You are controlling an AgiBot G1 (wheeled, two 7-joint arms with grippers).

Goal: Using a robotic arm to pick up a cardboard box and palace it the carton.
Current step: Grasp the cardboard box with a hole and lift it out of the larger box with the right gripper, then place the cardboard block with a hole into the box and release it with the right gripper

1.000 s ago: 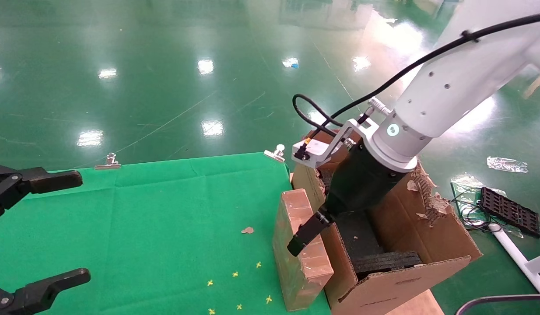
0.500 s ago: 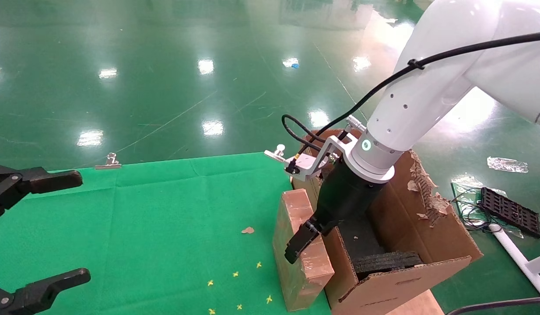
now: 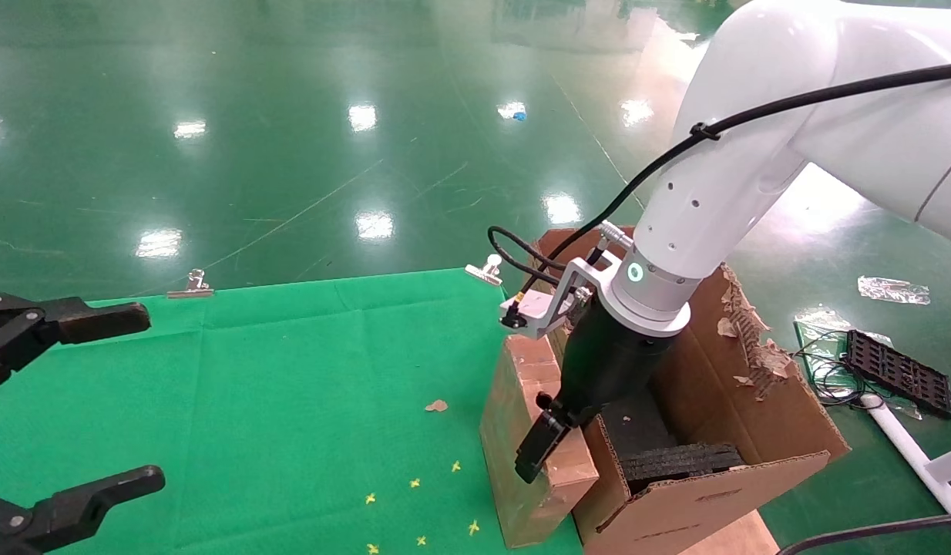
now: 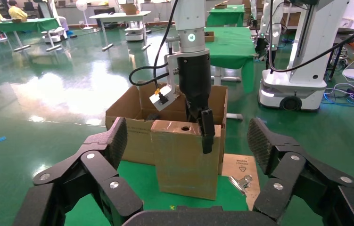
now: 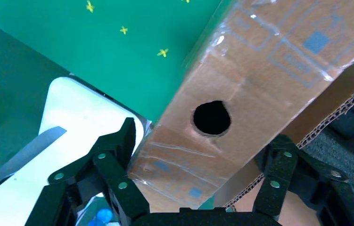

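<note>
So far only the approach looks done; the lift and the placing are both still ahead. On the far left of the head view the left gripper [image 3: 71, 401] hangs parked over the near-left corner of the green cloth [image 3: 275, 385], its fingers spread wide with nothing between them, well apart from the work.

Moving right across the cloth, the cardboard box [image 3: 533, 432] stands upright on its narrow end at the right edge of the table, just beside the carton's near-left wall and probably touching it. It is not yet inside anything.

Over it is the robotic arm [image 3: 722, 193], the right one, with the right gripper [image 3: 541, 451] lowered onto the box's top end. The right wrist view shows the narrow top face with its small round hole [image 5: 211, 117] lying between the two spread fingers [image 5: 113, 165], one on each broad side. The jaws straddle the box but are open; whether the pads already touch the cardboard I cannot tell, since the contact faces are hidden, though no squeeze or lift is evident.

Farther right, the carton [image 3: 753, 416] sits with its flaps up, a ragged torn edge on the far-right wall and black foam [image 3: 660, 455] visible inside.

What remains, by my reading: close on the box, raise it clear of the carton's wall, carry it right and lower it in.
</note>
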